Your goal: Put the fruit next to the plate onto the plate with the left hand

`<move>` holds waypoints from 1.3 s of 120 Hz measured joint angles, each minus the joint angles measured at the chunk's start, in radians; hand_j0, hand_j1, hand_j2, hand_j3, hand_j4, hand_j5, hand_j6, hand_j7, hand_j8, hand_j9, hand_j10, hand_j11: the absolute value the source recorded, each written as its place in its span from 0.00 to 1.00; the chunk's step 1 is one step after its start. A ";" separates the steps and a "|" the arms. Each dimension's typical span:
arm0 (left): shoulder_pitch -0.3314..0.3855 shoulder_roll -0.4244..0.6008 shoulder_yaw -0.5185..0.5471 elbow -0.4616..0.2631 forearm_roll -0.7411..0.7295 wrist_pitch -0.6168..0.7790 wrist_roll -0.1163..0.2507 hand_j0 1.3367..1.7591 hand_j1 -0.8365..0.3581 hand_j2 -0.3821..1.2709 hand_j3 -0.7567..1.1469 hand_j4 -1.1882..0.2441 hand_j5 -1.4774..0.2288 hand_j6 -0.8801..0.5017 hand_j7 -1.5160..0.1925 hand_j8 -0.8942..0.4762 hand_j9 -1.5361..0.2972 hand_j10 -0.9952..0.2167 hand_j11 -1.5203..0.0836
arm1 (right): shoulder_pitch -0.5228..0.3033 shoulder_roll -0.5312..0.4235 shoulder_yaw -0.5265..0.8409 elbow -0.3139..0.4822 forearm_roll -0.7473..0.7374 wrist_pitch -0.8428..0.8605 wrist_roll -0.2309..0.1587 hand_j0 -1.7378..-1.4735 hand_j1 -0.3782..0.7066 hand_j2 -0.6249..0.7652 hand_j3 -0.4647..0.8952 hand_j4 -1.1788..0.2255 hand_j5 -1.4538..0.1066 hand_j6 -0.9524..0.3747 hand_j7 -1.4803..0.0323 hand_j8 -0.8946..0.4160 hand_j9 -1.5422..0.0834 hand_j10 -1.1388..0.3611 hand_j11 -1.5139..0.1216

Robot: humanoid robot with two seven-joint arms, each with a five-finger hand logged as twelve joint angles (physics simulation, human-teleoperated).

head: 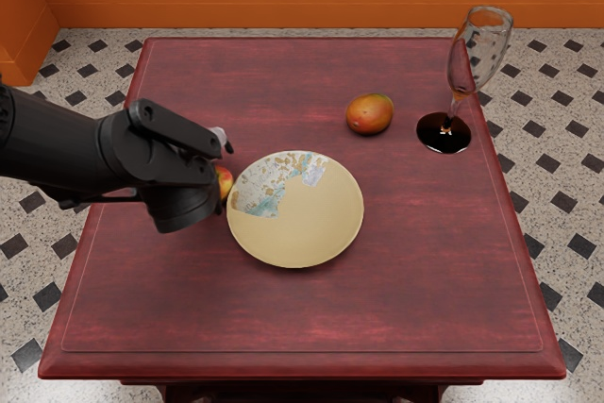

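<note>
A cream plate (300, 214) with a blue-and-brown pattern on its far left part lies near the table's middle. Just off its left rim a small red-yellow fruit (225, 181) shows only as a sliver. My left hand (193, 176) comes in from the left edge and covers most of that fruit, its one visible finger standing open behind it. Whether the fruit is lifted or still resting on the table cannot be told. A mango (370, 113) lies apart, behind the plate to the right.
A tall wine glass (467, 63) with a dark base stands at the back right of the red wooden table (302, 309). Checkered floor surrounds the table, and orange walls rise behind it.
</note>
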State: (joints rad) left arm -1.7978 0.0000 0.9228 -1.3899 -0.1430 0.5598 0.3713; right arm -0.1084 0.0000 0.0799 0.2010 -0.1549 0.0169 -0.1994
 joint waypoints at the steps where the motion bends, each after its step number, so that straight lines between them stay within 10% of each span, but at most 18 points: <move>1: 0.000 0.000 0.000 0.000 0.000 0.000 0.000 0.76 0.70 0.27 0.40 0.63 0.64 0.42 0.66 0.44 0.63 0.58 0.71 | 0.000 0.000 0.000 0.000 0.000 0.000 0.000 0.30 0.05 0.45 0.34 0.82 0.91 0.70 0.96 0.67 0.93 0.74 0.91; 96: 0.011 0.000 -0.003 0.000 0.001 -0.002 0.001 0.76 0.51 0.30 0.40 0.49 0.49 0.28 0.51 0.30 0.49 0.42 0.55 | 0.000 0.000 0.000 0.000 0.000 0.000 0.000 0.30 0.05 0.45 0.34 0.82 0.91 0.70 0.96 0.67 0.93 0.74 0.91; 156: -0.013 0.000 0.029 -0.002 -0.062 -0.010 0.005 0.75 0.45 0.37 0.40 0.37 0.32 0.39 0.35 0.41 0.34 0.36 0.37 | 0.000 0.000 0.000 0.000 0.000 0.000 0.000 0.30 0.05 0.45 0.34 0.82 0.91 0.70 0.96 0.67 0.93 0.74 0.91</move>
State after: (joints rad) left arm -1.8105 0.0000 0.9519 -1.3923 -0.2047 0.5497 0.3761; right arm -0.1086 0.0000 0.0798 0.2010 -0.1549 0.0169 -0.1994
